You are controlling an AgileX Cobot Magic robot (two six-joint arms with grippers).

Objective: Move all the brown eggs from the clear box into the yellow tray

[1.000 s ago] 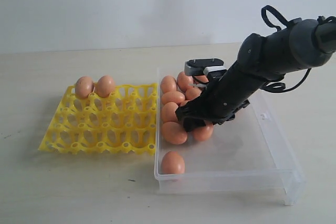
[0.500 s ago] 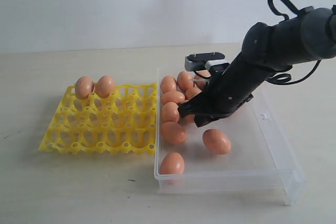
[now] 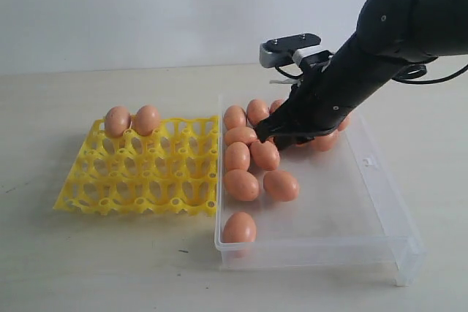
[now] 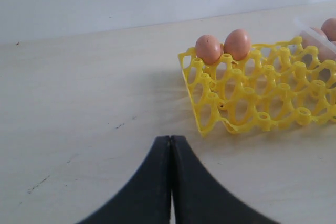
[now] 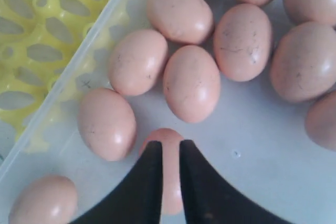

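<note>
Several brown eggs (image 3: 248, 155) lie bunched at the left end of the clear box (image 3: 344, 210); one (image 3: 240, 227) rests alone at its near corner. Two more eggs (image 3: 117, 120) sit in the back cells of the yellow tray (image 3: 139, 177). My right gripper (image 3: 281, 135) hovers above the bunch, its jaws a narrow gap apart and holding nothing. In the right wrist view the gripper (image 5: 170, 145) shows a loose egg (image 5: 169, 182) on the box floor through that gap. My left gripper (image 4: 170, 139) is shut and empty over bare table, short of the tray (image 4: 252, 103).
The front of the box's right half (image 3: 351, 180) holds no eggs. Most tray cells stand open. The tray's right edge touches the box's left wall (image 3: 218, 180). Pale tabletop (image 3: 110, 253) surrounds both.
My right gripper closed among the eggs, then rose and drew back towards the far right without one. One egg rolled free and now lies by the bunch.
</note>
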